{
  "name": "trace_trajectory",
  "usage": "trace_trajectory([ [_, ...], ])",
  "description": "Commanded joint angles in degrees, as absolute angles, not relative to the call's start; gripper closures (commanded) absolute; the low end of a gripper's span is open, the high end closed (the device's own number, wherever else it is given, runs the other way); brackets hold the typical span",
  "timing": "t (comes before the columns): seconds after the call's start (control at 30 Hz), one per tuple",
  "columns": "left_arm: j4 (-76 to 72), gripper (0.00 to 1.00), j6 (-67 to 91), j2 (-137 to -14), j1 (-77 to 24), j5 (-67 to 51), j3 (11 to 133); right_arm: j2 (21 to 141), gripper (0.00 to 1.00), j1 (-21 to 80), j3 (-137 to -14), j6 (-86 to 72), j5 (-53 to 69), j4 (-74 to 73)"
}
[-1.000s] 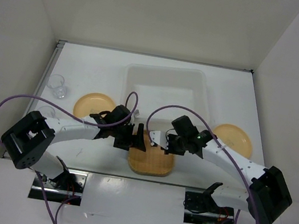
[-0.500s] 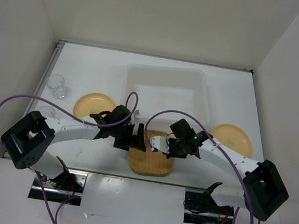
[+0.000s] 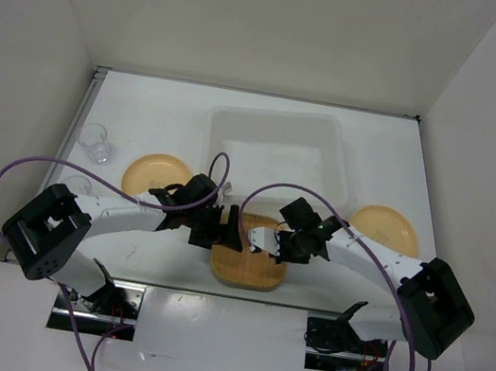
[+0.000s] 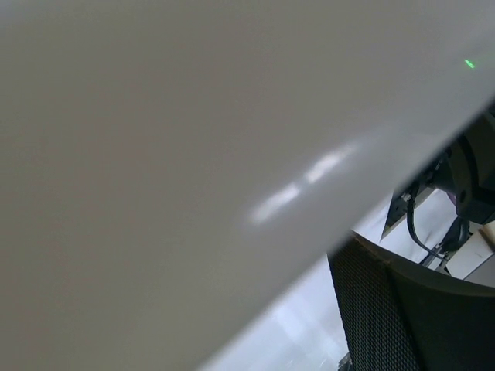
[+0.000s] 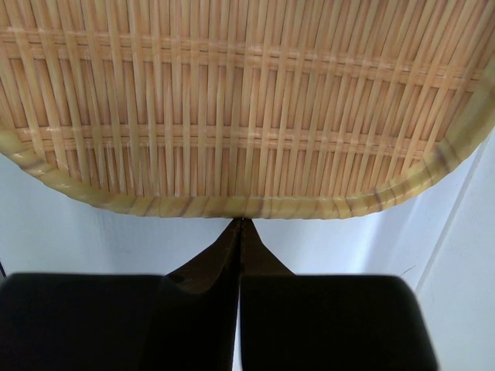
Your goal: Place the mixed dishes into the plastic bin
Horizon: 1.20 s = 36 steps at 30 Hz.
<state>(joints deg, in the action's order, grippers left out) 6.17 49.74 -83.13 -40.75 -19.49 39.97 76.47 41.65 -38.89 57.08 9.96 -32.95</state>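
Tray (image 5: 247,100) rim at closed right claw (image 5: 240,228)

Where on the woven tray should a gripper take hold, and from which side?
Pinch the tray's raised rim mid-side, one finger inside and one outside, coming down from above on the stretch that the shut right gripper points at. The tray lies flat and looks too broad to span, so the upturned rim is probably the only lip.

Woven tray (image 5: 232,100): tan, basket-weave strips, paler yellowish rim. Left plate (image 3: 156,172), right plate (image 3: 392,228): plain yellow-tan. Plastic bin (image 3: 273,152): translucent white; cable (image 3: 46,160): purple.
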Motion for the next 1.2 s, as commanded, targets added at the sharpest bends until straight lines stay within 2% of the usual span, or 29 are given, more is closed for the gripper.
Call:
trace_trajectory([
  [0.0,8.00,0.00,50.71,-84.20,-41.22,-22.41,39.73,76.99,1.00,42.19,-38.50,57.30,11.25,-32.78],
  [0.23,4.93,0.16,50.19,-86.48,-41.22,-25.39,39.73,76.99,1.00,42.19,-38.50,57.30,11.25,-32.26],
  [0.5,3.78,0.41,49.13,-87.63,-41.75,-27.16,40.78,76.99,1.00,42.19,-38.50,57.30,11.25,-31.20],
  [0.77,2.72,0.46,49.13,-87.63,-42.80,-29.44,41.30,77.52,1.00,42.19,-39.02,56.78,11.78,-30.68],
  [0.87,2.72,0.55,49.13,-87.63,-42.80,-29.97,41.31,77.52,1.00,42.19,-39.02,56.78,11.78,-30.67],
  [0.9,2.72,0.65,49.13,-87.63,-42.80,-29.97,41.31,77.52,1.00,42.19,-39.02,56.78,11.78,-30.67],
  [0.97,2.72,0.77,49.13,-87.63,-42.80,-29.97,41.83,77.52,1.00,42.19,-39.02,56.78,11.78,-30.67],
  [1.0,3.94,0.87,49.13,-87.10,-42.80,-29.97,41.84,76.91,1.00,42.19,-39.02,56.78,11.78,-30.67],
  [1.03,4.56,0.91,49.13,-87.10,-42.80,-29.45,41.84,76.30,1.00,42.19,-39.02,56.78,11.26,-30.67],
  [1.1,6.32,0.99,49.13,-84.65,-42.80,-28.66,42.36,74.37,1.00,41.49,-39.02,56.78,11.86,-32.69],
  [1.17,9.04,1.00,49.13,-80.62,-42.80,-28.65,42.98,72.35,1.00,40.53,-40.50,55.56,13.96,-35.32],
])
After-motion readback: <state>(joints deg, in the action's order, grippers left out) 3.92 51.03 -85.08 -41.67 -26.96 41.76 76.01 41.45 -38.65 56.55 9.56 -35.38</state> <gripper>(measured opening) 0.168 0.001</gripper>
